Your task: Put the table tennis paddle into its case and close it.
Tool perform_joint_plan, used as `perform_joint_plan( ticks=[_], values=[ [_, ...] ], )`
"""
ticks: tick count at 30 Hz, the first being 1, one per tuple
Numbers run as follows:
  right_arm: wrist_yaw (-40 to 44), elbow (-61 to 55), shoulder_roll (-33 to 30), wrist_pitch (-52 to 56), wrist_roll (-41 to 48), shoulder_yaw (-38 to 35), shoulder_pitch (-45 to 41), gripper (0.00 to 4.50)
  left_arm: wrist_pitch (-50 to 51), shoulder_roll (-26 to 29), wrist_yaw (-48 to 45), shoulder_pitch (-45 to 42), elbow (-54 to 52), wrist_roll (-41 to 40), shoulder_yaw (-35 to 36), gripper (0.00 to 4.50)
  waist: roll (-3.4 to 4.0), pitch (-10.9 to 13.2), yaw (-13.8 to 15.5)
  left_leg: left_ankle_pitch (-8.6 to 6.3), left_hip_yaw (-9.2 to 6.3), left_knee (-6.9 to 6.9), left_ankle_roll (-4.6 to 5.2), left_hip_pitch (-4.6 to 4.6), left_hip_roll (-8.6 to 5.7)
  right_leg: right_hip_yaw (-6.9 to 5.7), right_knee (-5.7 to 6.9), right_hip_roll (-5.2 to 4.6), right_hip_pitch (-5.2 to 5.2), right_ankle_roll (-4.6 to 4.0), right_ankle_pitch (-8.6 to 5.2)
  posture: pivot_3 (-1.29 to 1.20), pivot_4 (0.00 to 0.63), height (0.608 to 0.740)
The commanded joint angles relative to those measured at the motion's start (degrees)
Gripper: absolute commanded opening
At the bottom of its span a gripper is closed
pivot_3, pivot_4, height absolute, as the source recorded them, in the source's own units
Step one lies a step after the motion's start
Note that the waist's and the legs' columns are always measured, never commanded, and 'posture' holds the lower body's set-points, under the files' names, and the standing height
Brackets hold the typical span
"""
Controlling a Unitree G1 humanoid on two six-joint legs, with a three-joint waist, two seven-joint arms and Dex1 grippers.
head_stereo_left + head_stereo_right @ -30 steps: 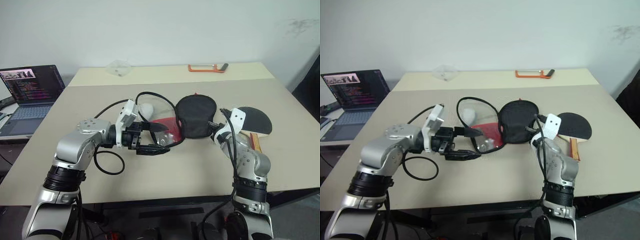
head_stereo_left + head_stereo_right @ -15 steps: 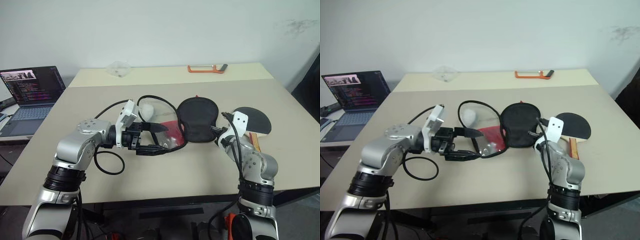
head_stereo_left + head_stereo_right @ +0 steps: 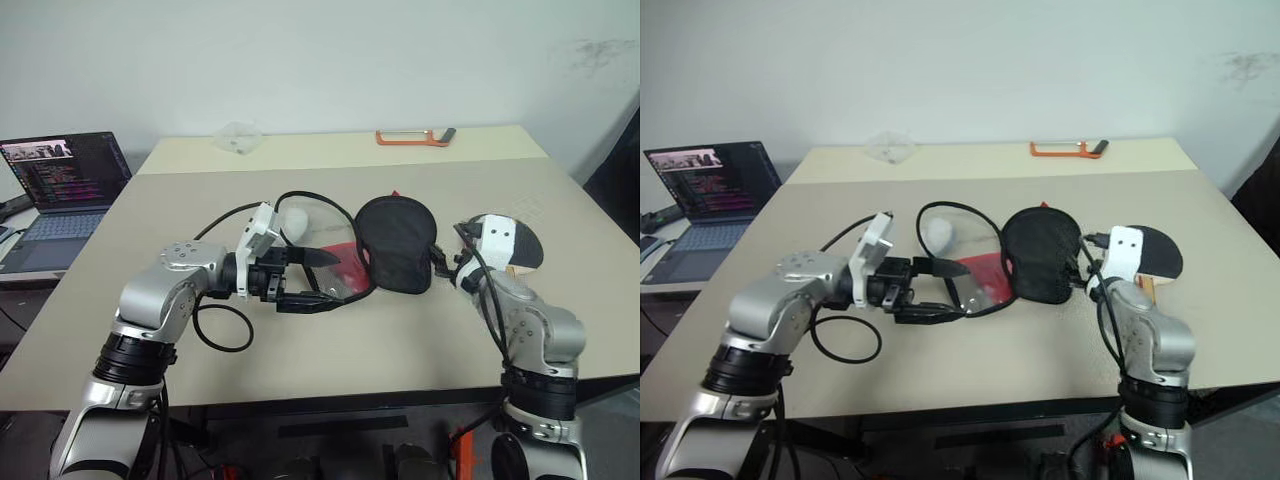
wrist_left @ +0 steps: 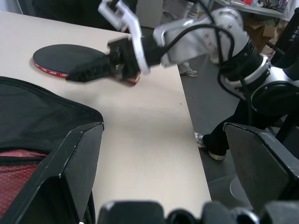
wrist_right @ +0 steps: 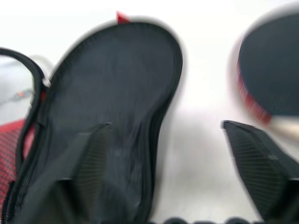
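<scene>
The paddle [image 3: 520, 243] lies flat on the bench [image 3: 330, 370], at the robot's far right side, outside the case [image 3: 395, 242]. Its round black face is up and its wooden handle points back toward the robot.

The right end effector [image 4: 91, 70] is the near one. It hangs just beside the paddle, between paddle and case, and its two fingers are spread wide with nothing in them. In the right wrist view the paddle sits off to one side of the open fingers [image 5: 254, 161], not between them.

The left end effector [image 3: 310, 275] is also spread, at the open red mouth of the case, well apart from the paddle; I can't tell if it touches the zipper rim.

I think the right arm should swing outward to the paddle.
</scene>
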Motion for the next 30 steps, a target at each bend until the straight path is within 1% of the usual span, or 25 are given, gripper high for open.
perform_joint_plan(
  ticks=[1, 4, 7, 12, 14, 20, 26, 30],
  values=[
    [3.01, -5.53, -5.61, 1.46, -0.54, 0.02, 2.19, 4.47, -2.31, -0.79, 0.49, -0.60, -1.67, 0.68, 0.15, 4.50, -0.02, 0.00, 0.18, 0.00, 0.00, 0.00, 0.00, 0.00, 0.00, -0.01, -0.02, 0.00, 0.02, 0.00, 0.00, 0.00, 0.150, 0.740],
    [5.04, -6.85, -8.86, 3.26, 0.49, -1.62, 4.40, 4.47, -6.01, -1.97, 1.28, -1.25, -2.02, 3.61, -1.50, 4.50, -0.04, 0.01, 0.29, 0.00, 0.00, 0.00, 0.00, 0.00, 0.00, -0.01, -0.07, -0.01, 0.05, 0.00, 0.00, 0.00, 0.150, 0.740],
    [6.29, -4.31, -12.38, 3.23, -0.82, -2.91, 6.18, 4.47, -7.29, -4.05, 1.39, -3.31, -2.09, 4.29, -2.72, 4.50, -0.08, 0.04, 0.65, -0.01, 0.03, 0.01, 0.02, 0.00, 0.00, -0.01, -0.08, -0.01, 0.07, 0.00, 0.00, 0.00, 0.150, 0.740],
    [7.69, 6.02, -13.12, 2.21, 0.03, -7.89, 4.45, 4.47, -8.38, -5.20, 0.49, -5.09, -0.43, 5.22, -3.79, 4.50, -0.09, 0.04, 0.66, 0.00, 0.07, -0.01, 0.03, 0.03, 0.01, 0.01, -0.07, 0.00, 0.08, 0.00, 0.00, 0.00, 0.150, 0.740],
    [8.03, 10.06, -13.51, 1.29, -0.42, -8.67, 3.45, 4.47, -8.90, -5.35, 0.10, -5.47, 0.42, 5.71, -4.10, 4.50, -0.09, 0.04, 0.66, 0.00, 0.09, -0.01, 0.03, 0.03, 0.01, 0.02, -0.07, 0.00, 0.08, 0.01, 0.00, 0.00, 0.150, 0.740],
    [9.56, 18.13, -14.43, -1.89, -1.11, -8.51, 1.35, 4.47, -9.61, -5.60, -0.69, -5.95, 1.61, 6.50, -4.24, 4.50, -0.09, 0.05, 0.62, 0.01, 0.12, -0.01, 0.05, 0.02, 0.01, 0.04, -0.07, 0.00, 0.07, 0.01, 0.00, 0.00, 0.150, 0.740],
    [11.81, 26.79, -15.98, -8.36, -4.77, -4.73, -0.72, 4.47, -9.70, -5.53, -0.95, -5.93, 1.89, 6.87, -3.92, 4.50, -0.10, 0.05, 0.62, 0.02, 0.12, 0.00, 0.05, 0.03, 0.01, 0.02, -0.08, 0.00, 0.09, 0.01, 0.00, 0.00, 0.150, 0.740],
    [13.11, 28.67, -17.11, -8.44, -6.09, -2.76, -0.93, 4.47, -9.74, -5.29, -0.91, -5.73, 1.79, 7.06, -3.61, 4.50, -0.12, 0.04, 0.58, 0.02, 0.13, 0.02, 0.05, 0.06, 0.02, 0.03, -0.08, 0.00, 0.12, 0.01, 0.00, 0.00, 0.150, 0.740]
  ],
)
